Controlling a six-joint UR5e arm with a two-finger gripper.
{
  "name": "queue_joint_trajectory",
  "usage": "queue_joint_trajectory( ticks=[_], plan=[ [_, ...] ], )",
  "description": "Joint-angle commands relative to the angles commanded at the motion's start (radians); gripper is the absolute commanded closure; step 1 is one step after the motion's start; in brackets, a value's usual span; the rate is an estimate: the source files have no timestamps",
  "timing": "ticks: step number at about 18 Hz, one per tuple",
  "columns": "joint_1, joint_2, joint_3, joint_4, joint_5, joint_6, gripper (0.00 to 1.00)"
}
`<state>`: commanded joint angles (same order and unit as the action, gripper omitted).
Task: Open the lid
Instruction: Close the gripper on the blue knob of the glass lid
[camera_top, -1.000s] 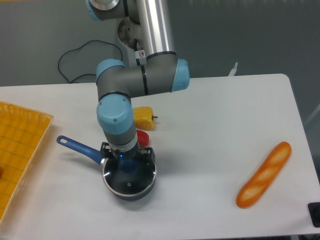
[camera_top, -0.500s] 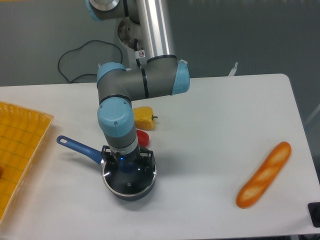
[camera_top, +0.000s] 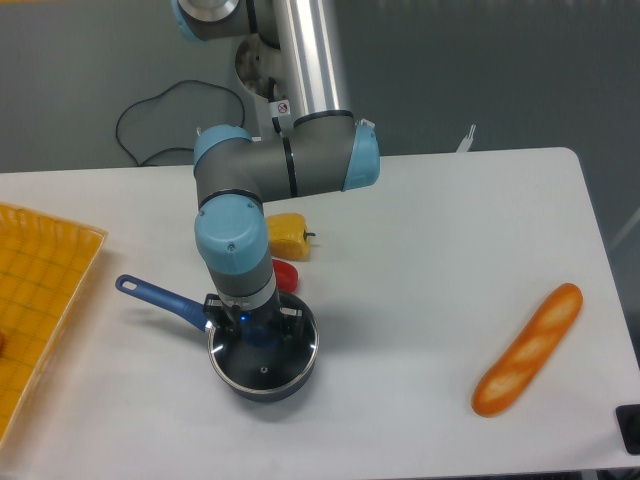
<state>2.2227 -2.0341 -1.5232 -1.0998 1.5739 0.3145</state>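
Still seated — round clear glass lid (camera_top: 268, 368), thin metal rim, on saucepan (camera_top: 160, 298).

A single fixed camera looks down at an angle from the front edge of the white table (camera_top: 420, 260), facing the arm's base column (camera_top: 305, 55) and the grey wall behind. It stands at middling range, taking in nearly the whole tabletop from the yellow tray (camera_top: 35, 300) to the right edge.

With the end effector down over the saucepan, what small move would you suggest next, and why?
Probably a short straight lift. The end effector sits at the blue knob of the lid, which lies flat on the saucepan. Whether it has closed on the knob is hidden, so confirm the grip first.
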Motion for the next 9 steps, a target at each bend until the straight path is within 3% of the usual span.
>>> queue_joint_trajectory(
  ticks=[9],
  plan=[
    [0.005, 0.049, -0.014, -0.012, 0.0, 0.003, 0.52]
  ],
)
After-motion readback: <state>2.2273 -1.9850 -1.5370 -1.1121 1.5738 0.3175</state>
